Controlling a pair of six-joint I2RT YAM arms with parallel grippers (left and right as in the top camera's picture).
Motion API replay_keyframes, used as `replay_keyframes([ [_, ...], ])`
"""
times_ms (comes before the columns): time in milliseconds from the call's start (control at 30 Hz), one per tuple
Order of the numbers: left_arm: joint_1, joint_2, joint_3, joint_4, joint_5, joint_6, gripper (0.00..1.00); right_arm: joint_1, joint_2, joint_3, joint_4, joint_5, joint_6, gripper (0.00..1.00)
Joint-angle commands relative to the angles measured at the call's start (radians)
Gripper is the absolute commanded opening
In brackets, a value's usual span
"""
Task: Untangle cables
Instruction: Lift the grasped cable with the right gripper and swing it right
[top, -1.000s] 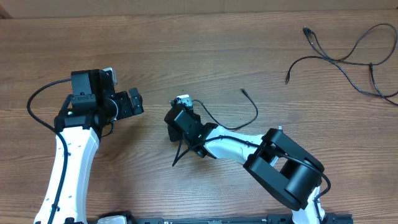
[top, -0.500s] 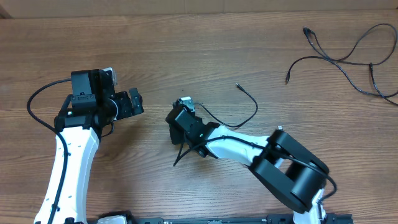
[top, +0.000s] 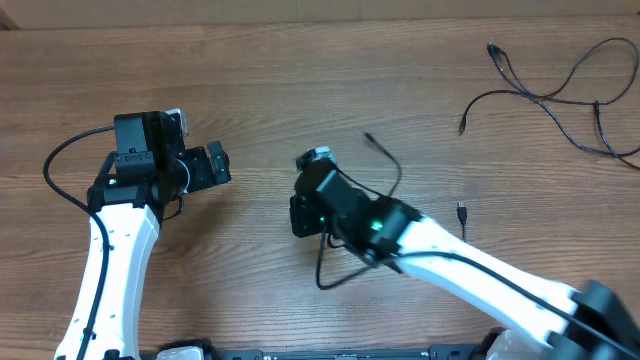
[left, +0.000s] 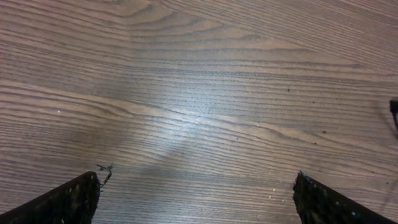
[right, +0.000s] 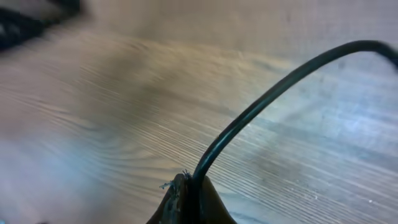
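Cables sit in two places on the wooden desk (top: 300, 80). Nearest the robot, around the middle of the desk, one thin black cord (right: 249, 112) is pinched between the right fingers (right: 186, 202), which are closed tight on it. In the right wrist view it rises out of the closed tips and curves up and away to the right. From overhead, part of this cord arcs out on the far side of the right arm (top: 480, 270), ending in a small dark tip (top: 367, 136) raised toward the back. A small plug end (top: 461, 210) lies on the wood just beside the right arm; whether it belongs to the held cord cannot be told. To the left, well apart from any cord, the left fingers (left: 65, 202) stand spread wide with only bare wood grain between them, holding nothing. Farthest away, at the back right corner, the other cords (top: 545, 97) lie loose in long crossing curves, reaching the right edge.
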Motion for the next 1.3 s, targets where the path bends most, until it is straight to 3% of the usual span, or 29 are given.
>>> replay_keyframes([
  [0, -0.002, -0.009, 0.004, 0.002, -0.006, 0.019, 1.0, -0.009, -0.074, 0.082, 0.003, -0.029, -0.014, 0.04],
  [333, -0.002, -0.009, 0.004, 0.002, -0.006, 0.019, 1.0, -0.009, -0.098, 0.357, 0.098, -0.05, -0.089, 0.04],
  [600, -0.002, -0.009, 0.004, 0.002, -0.006, 0.019, 0.99, -0.009, -0.099, 0.434, 0.097, 0.04, -0.157, 0.04],
  [800, -0.002, -0.009, 0.004, 0.002, -0.006, 0.019, 1.0, -0.035, -0.099, 0.434, -0.108, 0.271, -0.164, 0.04],
  [1267, -0.002, -0.009, 0.004, 0.002, -0.006, 0.019, 0.99, -0.38, -0.098, 0.432, -0.676, 0.277, -0.105, 0.04],
])
